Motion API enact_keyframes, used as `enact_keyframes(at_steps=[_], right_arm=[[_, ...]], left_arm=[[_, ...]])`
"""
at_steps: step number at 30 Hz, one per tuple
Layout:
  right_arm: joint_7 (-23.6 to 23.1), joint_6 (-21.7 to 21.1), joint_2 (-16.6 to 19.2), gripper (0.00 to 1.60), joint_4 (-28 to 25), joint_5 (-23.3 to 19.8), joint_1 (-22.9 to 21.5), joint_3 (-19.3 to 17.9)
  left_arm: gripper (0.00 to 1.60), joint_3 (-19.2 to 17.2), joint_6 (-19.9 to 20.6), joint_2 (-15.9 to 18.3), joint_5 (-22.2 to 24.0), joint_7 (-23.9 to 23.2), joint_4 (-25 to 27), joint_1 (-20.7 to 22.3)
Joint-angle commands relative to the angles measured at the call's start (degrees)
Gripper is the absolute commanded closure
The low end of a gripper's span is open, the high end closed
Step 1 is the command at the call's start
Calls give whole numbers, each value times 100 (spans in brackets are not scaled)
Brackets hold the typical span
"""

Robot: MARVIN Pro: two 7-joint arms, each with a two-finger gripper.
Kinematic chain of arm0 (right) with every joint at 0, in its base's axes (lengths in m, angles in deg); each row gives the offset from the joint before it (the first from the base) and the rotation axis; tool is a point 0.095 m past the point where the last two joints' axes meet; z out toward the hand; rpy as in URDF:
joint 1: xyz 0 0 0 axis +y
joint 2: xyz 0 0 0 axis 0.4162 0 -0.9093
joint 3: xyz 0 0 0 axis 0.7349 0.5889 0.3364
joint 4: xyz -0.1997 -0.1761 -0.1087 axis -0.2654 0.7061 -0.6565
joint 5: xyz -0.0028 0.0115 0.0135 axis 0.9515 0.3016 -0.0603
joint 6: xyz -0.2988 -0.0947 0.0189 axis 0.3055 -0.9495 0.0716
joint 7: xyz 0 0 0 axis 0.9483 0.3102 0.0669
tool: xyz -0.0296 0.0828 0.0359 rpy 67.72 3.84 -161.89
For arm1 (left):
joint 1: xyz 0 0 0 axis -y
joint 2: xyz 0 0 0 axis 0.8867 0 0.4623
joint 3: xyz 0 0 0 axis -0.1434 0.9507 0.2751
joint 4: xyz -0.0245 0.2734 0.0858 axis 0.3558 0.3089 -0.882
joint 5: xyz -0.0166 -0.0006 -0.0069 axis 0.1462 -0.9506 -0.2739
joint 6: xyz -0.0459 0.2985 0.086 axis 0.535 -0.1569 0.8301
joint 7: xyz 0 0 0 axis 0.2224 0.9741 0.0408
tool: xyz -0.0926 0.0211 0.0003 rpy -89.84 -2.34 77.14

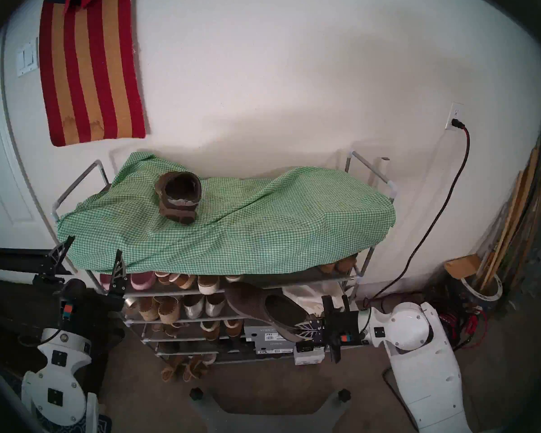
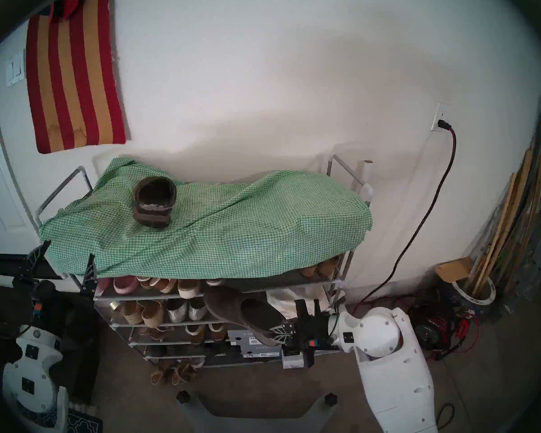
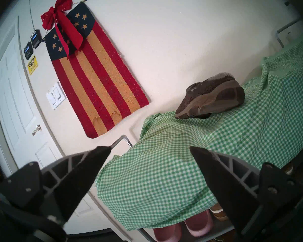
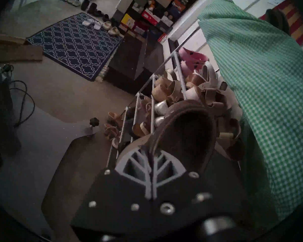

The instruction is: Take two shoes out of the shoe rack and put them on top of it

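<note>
Item: second brown clog [image 1: 263,310], heel clamped in my right gripper [image 1: 303,327], clear of the shoe rack [image 1: 353,277] front. First clog [image 1: 179,196] sits on the rack's gingham cloth [image 1: 263,223]. Left gripper [image 1: 89,255] spread, empty. Next, I judge: raise, set beside first.

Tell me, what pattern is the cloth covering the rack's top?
Green-and-white gingham cloth; the left wrist view shows it best.

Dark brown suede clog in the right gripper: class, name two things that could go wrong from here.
1. The right gripper pinches the dark brown suede clog only at its heel edge; it could slip or swing.
2. The green-white gingham cloth on the grey metal-tube shoe rack lies bumpy; the clog might land tilted, like the first brown clog.
</note>
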Motion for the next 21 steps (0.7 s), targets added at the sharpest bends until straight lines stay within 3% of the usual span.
enact_keyframes(at_steps=[1, 11, 16, 21], right_arm=[[-657, -259, 563, 160, -692, -624, 367, 74], [-1087, -768, 1438, 160, -1646, -1863, 451, -83], [-1200, -996, 1702, 160, -1964, -2249, 444, -168], [-1206, -1411, 2182, 160, -2311, -2945, 344, -277]], left_arm=[[0, -11, 10, 10, -13, -5, 50, 3], [0, -12, 4, 6, -14, -8, 50, 5], [0, -12, 3, 4, -14, -9, 50, 6], [0, -13, 3, 2, -15, -11, 50, 6]])
